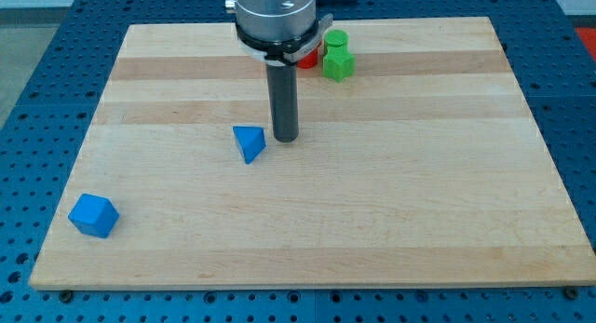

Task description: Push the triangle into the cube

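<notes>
Here, in the camera view, a pale wooden board [391,230] of glued planks with fine lengthwise grain lies on a blue perforated table [37,81] dotted with a regular grid of holes. My tip [284,139], the blunt flat end of a smooth, dark cylindrical rod, rests on the board near its middle, hanging from a wide, shiny metal collar at the view's top. There are no jaws or fingers here to spread or press together, only the plain rod end, and it pinches nothing. The blue triangle [249,142], a small matte wedge with sharp edges and a point aimed toward the view's bottom, sits just beside my tip on the view's left; a thin gap seems to part them, though I cannot tell for sure whether they touch. The blue cube [93,215], a chunky matte block with bevelled corners, sits tilted on its spot near the board's lower left corner, well apart from the triangle. At the view's top, just right of the collar, stand two green blocks: a round green cylinder [336,40] and, touching it on the near side, a faceted green block [338,64]. A red block [307,56] shows partly behind the rod and collar, its shape hidden.
</notes>
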Controlling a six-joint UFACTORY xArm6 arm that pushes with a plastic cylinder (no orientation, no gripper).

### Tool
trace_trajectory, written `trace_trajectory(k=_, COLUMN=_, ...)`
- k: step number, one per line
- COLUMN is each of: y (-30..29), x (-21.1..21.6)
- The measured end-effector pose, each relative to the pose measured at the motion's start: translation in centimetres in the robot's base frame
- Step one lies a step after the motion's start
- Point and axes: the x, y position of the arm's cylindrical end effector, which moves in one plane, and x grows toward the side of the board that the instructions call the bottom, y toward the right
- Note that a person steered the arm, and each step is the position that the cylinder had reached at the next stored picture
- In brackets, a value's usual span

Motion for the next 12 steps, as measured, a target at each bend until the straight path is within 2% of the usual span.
trace_trajectory(k=4, y=-4.6, x=0.7)
trace_trajectory(k=5, y=-6.2, x=2.3)
trace_trajectory(k=8, y=-12.5, x=3.2)
trace_trajectory(k=10, y=-15.1, x=5.4)
trace_trajectory(k=12, y=-15.2, x=8.3)
